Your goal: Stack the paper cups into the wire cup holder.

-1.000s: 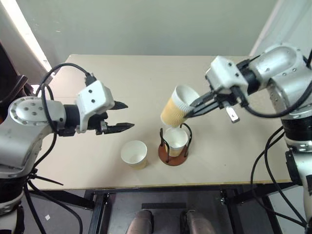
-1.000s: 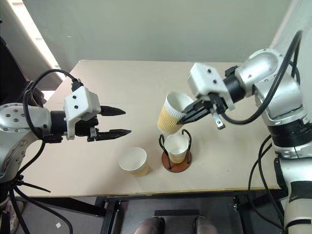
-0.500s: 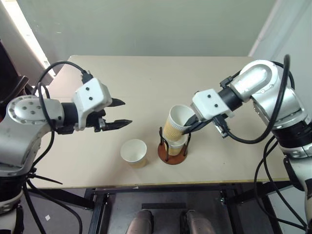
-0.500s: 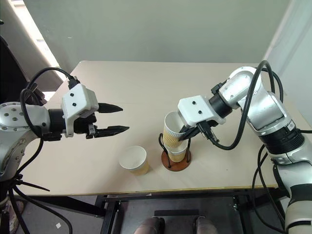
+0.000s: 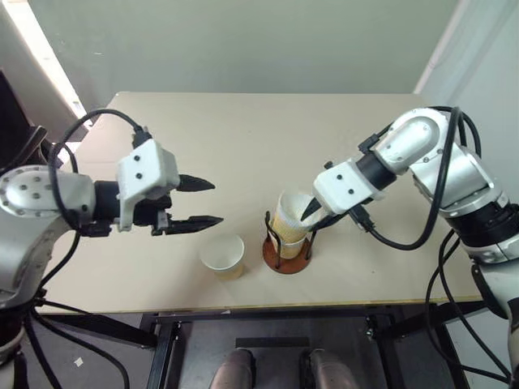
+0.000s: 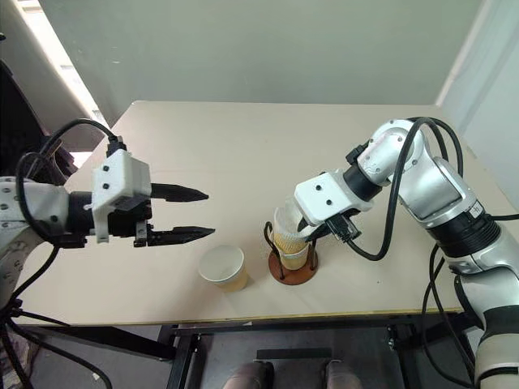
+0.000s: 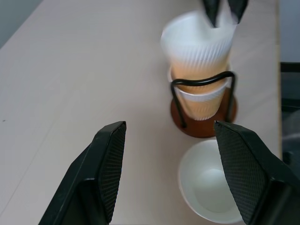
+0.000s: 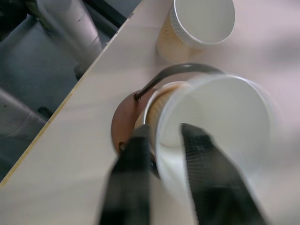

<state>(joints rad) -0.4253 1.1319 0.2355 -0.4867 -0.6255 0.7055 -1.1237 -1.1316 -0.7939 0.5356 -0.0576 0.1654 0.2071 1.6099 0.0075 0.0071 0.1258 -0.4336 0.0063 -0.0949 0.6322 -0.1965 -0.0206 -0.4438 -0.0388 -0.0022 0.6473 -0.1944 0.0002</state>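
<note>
The wire cup holder (image 5: pixel 285 261) stands on the table near its front edge, with one paper cup (image 5: pixel 294 244) seated inside its black loops. A second paper cup (image 5: pixel 289 212) sits in the first, leaning a little and blurred. My right gripper (image 5: pixel 315 219) is at this cup's rim, one finger inside and one outside. In the right wrist view the fingers (image 8: pixel 133 183) stand apart, wider than the cup wall, so it is open. A third paper cup (image 5: pixel 223 255) stands upright left of the holder. My left gripper (image 5: pixel 216 202) hovers open above the table, left of that cup.
The beige table (image 5: pixel 243 130) has bare room behind and to both sides of the holder. Its front edge (image 5: pixel 268 308) runs close to the holder and the loose cup.
My right gripper brought the tilted cup down from above the holder into the cup seated there, and its fingers parted. My left gripper drew back slightly and stayed open.
</note>
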